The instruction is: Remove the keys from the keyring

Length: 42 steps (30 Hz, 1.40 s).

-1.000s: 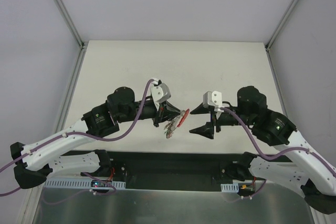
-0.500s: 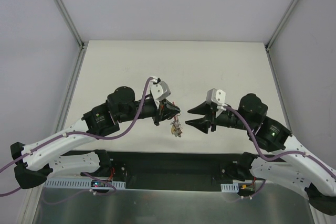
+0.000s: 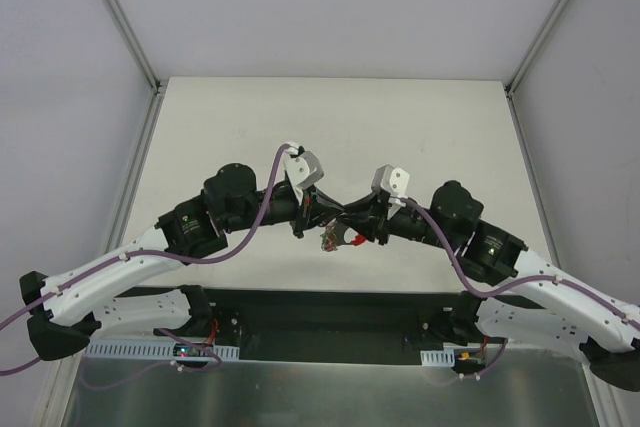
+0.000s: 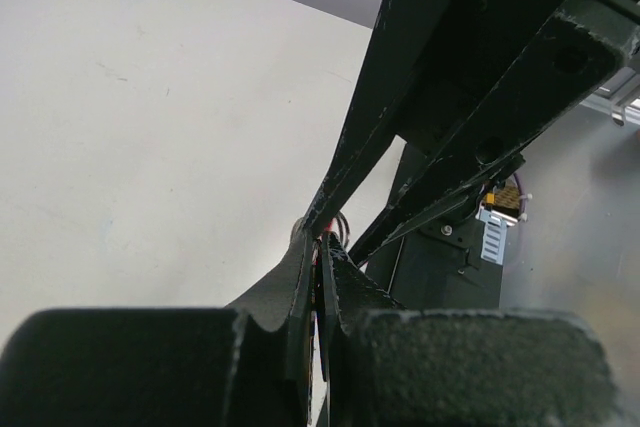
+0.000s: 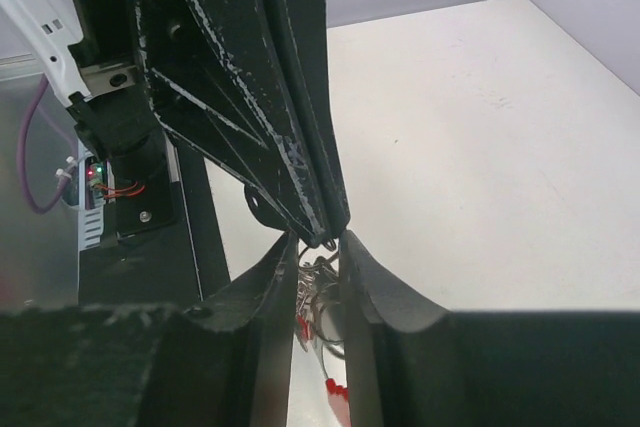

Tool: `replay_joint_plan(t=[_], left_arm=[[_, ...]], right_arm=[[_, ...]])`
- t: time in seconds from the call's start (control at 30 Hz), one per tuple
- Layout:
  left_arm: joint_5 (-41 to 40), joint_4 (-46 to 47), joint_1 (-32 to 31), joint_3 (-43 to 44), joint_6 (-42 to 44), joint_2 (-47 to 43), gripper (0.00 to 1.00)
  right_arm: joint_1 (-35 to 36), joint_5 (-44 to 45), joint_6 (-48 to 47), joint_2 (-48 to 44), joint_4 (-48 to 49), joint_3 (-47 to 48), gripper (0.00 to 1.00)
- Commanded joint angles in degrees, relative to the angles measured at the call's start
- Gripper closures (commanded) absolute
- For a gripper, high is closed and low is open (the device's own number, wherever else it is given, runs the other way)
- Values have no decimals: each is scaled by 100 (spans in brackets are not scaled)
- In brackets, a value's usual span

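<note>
My left gripper (image 3: 337, 217) hangs above the table's near middle, shut on the thin keyring (image 5: 318, 259). The keys (image 3: 333, 240) dangle from it in a small bunch, one with a red head (image 5: 335, 387). In the left wrist view the pads (image 4: 305, 277) are pressed together with only a sliver of metal between them. My right gripper (image 3: 352, 230) has come in from the right. Its two fingers (image 5: 283, 282) stand on either side of the keys (image 5: 318, 302) just under the left fingertips, with a narrow gap still showing between them.
The white table (image 3: 400, 127) stretches away behind both arms. The black base bar (image 3: 330, 312) and a metal shelf (image 3: 300, 392) lie along the near edge. Grey walls and frame rails (image 3: 125, 32) close in the sides.
My right arm has swung left to the hanging keys, and its jaws have narrowed from wide open to a slim gap around them. The left arm has stayed put while the bunch swung slightly.
</note>
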Motion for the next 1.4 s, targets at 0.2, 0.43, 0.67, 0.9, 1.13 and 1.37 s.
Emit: replay_joint_plan(t=[0.2,0.43,0.67,0.9,1.13,1.37], left_arm=[[-22,653,60,210,-160,-95,100],[-119,653,69,175,-151,-122,100],[-172,645,69,184,-160,-69,100],[-128,653,60,228,-213,-16,100],[-58,653,60,272,-239,10,100],[48,653,60,263,-221,1,100]], right_arm=[[539,1307,165,118,431,-59,82],[645,1633,164,-216,246,-85,79],[689,1633,85,-673,246,-296,68],[724,1510,24,-683,263,-349,69],[759,1527,-152,-252,527,-287,69],[759,1642,-424,-137,694,-296,69]])
